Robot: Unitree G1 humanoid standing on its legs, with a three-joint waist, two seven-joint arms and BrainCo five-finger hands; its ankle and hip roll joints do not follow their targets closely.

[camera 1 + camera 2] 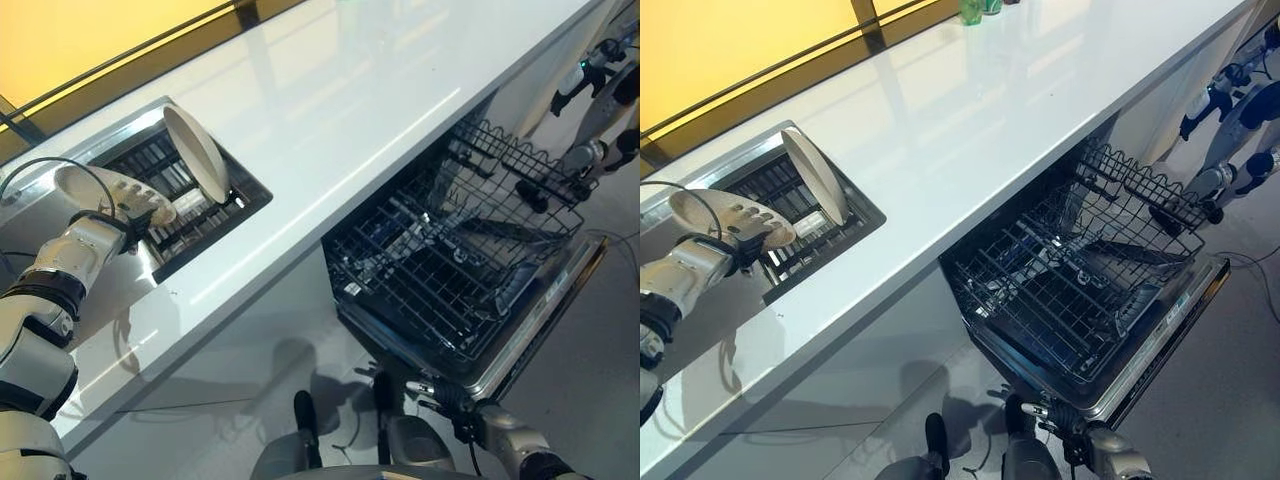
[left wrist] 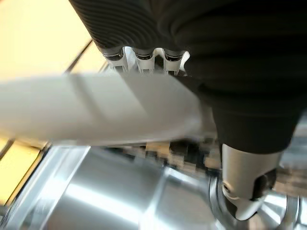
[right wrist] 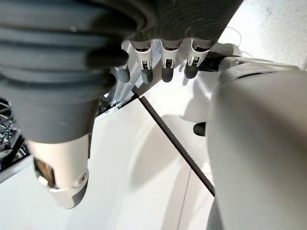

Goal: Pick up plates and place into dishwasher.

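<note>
My left hand point(image 1: 97, 236) is open at a cream plate point(image 1: 84, 185) over the left end of the sink point(image 1: 250, 196). In the left wrist view the plate point(image 2: 96, 110) stretches across in front of the fingers. A second cream plate point(image 1: 197, 152) stands on edge in the dark rack inside the sink. The dishwasher's lower rack point(image 1: 450, 260) is pulled out and holds no plates. My right hand point(image 1: 440, 392) hangs low in front of the dishwasher, fingers point(image 3: 165, 67) relaxed and holding nothing.
A long white counter point(image 1: 350, 100) runs above the dishwasher. The open dishwasher door point(image 1: 545, 315) lies flat under the rack. Green bottles point(image 1: 980, 10) stand at the counter's back edge. Grey and black robot limbs point(image 1: 600, 100) show beyond the rack at the right.
</note>
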